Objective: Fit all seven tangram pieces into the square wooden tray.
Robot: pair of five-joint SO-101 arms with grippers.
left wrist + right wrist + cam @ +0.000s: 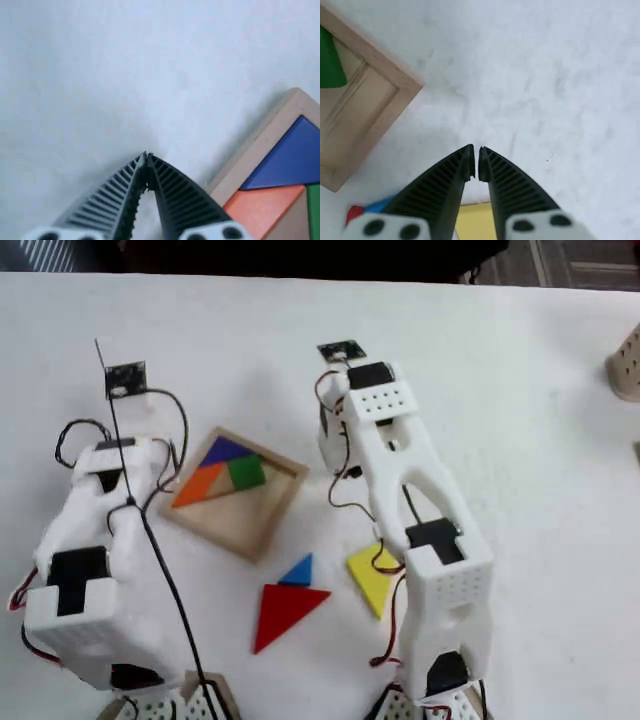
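Observation:
The square wooden tray (258, 515) lies between the two arms and holds a blue triangle (226, 451), an orange triangle (201, 486) and a green piece (247, 472). A small blue triangle (298, 570), a red triangle (284, 610) and a yellow piece (370, 578) lie on the table in front of the tray. My left gripper (146, 159) is shut and empty over bare table beside the tray's corner (272, 142). My right gripper (475, 151) is shut and empty beside another tray corner (395, 82), with the yellow piece (475, 222) close behind it.
The left arm (100, 530) stands left of the tray and the right arm (420, 510) right of it, partly over the yellow piece. Loose cables run across the left arm. A pale object (626, 365) sits at the far right edge.

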